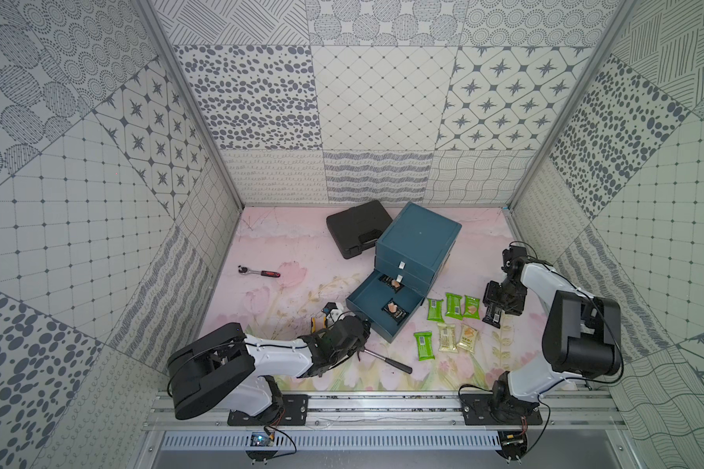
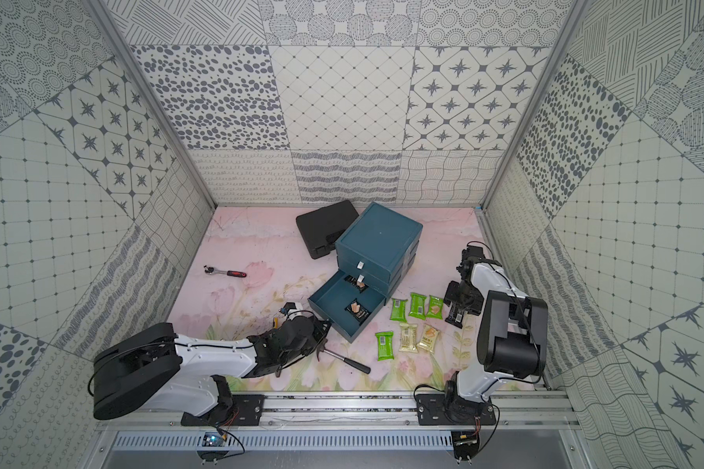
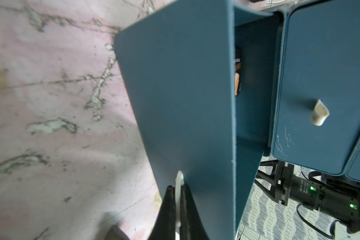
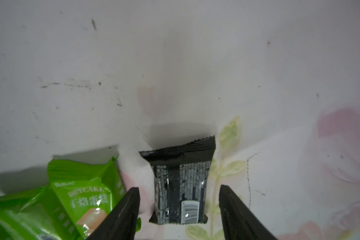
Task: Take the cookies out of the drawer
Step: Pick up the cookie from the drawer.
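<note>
The right arm (image 1: 545, 284) stood folded, elbow high and wrist turned down over the table (image 1: 281, 251). The right gripper (image 4: 179, 188) had its jaws spread wide on either side of a black packet (image 4: 181, 176), which lay flat and touched neither finger (the green packets (image 1: 454, 305) lay just beside it). The left arm (image 1: 277, 353) stretched low from its base, and the left gripper (image 3: 178, 188) was pinched narrow on the pull tab (image 3: 179, 178) of the open drawer (image 1: 376, 302). Two black cookies (image 1: 395, 312) lay inside the drawer.
</note>
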### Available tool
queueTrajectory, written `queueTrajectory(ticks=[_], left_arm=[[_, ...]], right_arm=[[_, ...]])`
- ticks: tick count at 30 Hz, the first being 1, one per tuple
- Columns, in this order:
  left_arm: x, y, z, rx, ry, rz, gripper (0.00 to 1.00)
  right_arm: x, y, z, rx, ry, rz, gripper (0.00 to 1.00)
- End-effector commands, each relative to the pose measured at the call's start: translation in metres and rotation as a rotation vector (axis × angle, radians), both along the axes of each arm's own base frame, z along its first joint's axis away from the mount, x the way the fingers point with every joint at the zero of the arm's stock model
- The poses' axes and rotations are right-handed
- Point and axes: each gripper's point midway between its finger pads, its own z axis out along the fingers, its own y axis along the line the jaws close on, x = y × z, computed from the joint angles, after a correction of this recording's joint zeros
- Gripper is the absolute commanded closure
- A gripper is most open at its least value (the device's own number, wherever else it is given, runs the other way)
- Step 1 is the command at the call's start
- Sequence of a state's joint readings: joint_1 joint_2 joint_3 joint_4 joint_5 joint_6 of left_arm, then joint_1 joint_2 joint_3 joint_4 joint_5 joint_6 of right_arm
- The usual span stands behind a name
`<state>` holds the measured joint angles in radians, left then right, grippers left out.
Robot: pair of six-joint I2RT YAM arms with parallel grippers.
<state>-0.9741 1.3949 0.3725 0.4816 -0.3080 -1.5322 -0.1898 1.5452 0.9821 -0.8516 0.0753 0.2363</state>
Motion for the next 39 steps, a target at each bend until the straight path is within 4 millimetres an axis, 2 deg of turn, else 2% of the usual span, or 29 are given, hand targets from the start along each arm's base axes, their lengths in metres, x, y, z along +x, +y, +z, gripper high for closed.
queueTrajectory(ticks=[1, 4, 5, 8, 11, 15, 17, 19, 23, 29, 34, 39], left_arm=[[-0.002, 0.003, 0.0, 0.019, -0.015, -0.01, 1.0], [-0.003, 0.006, -0.001, 0.023, -0.011, -0.008, 1.0], [-0.003, 0.006, -0.001, 0.026, -0.009, -0.008, 1.0], [-0.004, 0.007, -0.002, 0.03, -0.01, -0.006, 1.0], [-0.004, 0.009, -0.003, 0.034, -0.008, -0.004, 1.0], [-0.006, 0.011, -0.005, 0.041, -0.003, -0.003, 1.0], [-0.006, 0.014, -0.005, 0.041, -0.003, 0.003, 1.0], [-0.007, 0.016, -0.005, 0.047, -0.002, 0.006, 1.0], [-0.008, 0.019, -0.006, 0.048, -0.001, 0.013, 1.0], [-0.011, 0.024, -0.009, 0.052, 0.005, 0.021, 1.0], [-0.011, 0.025, -0.01, 0.055, 0.007, 0.023, 1.0], [-0.011, 0.025, -0.01, 0.053, 0.008, 0.024, 1.0]], right_arm=[[0.01, 0.004, 0.065, -0.041, -0.193, 0.021, 0.34], [0.008, 0.023, 0.124, -0.09, -0.367, 0.088, 0.35], [0.007, 0.037, 0.148, -0.105, -0.445, 0.134, 0.35], [0.001, 0.08, 0.193, -0.11, -0.602, 0.269, 0.35], [-0.009, 0.137, 0.222, -0.071, -0.715, 0.449, 0.36], [-0.028, 0.22, 0.234, -0.037, -0.772, 0.745, 0.37], [-0.04, 0.264, 0.226, -0.061, -0.747, 0.922, 0.36], [-0.049, 0.296, 0.207, -0.08, -0.684, 1.046, 0.36], [-0.051, 0.335, 0.156, -0.053, -0.514, 1.14, 0.36], [-0.045, 0.36, 0.093, -0.068, -0.327, 1.196, 0.34], [-0.037, 0.358, 0.049, -0.051, -0.205, 1.176, 0.32], [-0.033, 0.356, 0.019, -0.048, -0.125, 1.178, 0.29]])
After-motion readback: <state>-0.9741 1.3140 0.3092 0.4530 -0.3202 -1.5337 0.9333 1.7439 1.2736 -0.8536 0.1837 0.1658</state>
